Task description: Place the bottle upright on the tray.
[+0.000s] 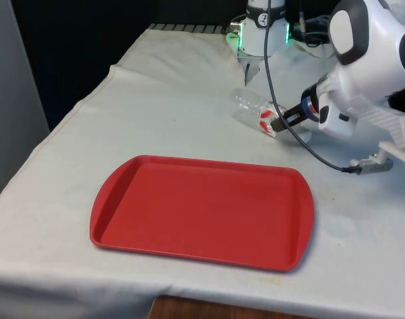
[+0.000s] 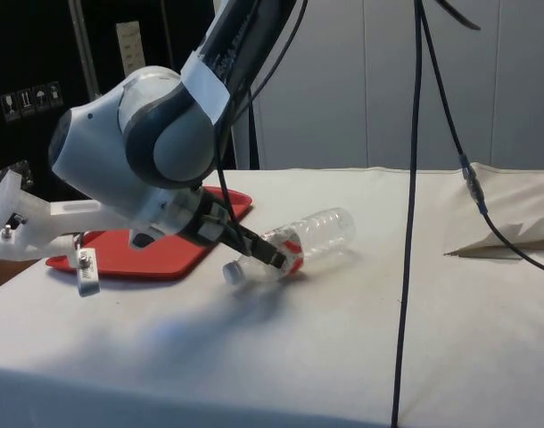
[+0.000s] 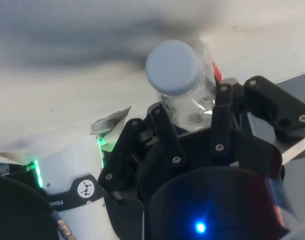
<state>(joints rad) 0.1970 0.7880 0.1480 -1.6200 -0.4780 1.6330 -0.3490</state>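
A clear plastic bottle (image 1: 250, 106) with a red label and a pale cap lies on the white cloth, beyond the far right corner of the red tray (image 1: 202, 206). My gripper (image 1: 280, 123) is shut on the bottle's neck end by the label. In the side view the bottle (image 2: 315, 232) lies on its side with its base on the cloth and its cap (image 2: 234, 272) low near the cloth, the gripper (image 2: 272, 257) clamped just behind the cap. The tray (image 2: 156, 259) lies behind the arm there. In the wrist view the cap (image 3: 173, 67) sticks out between both black fingers (image 3: 165, 127).
A black cable (image 1: 274, 80) hangs down past the bottle and loops over the cloth to the front view's right. The robot's base (image 1: 259, 33) stands just behind the bottle. In the side view the cloth is rumpled into a fold (image 2: 504, 236).
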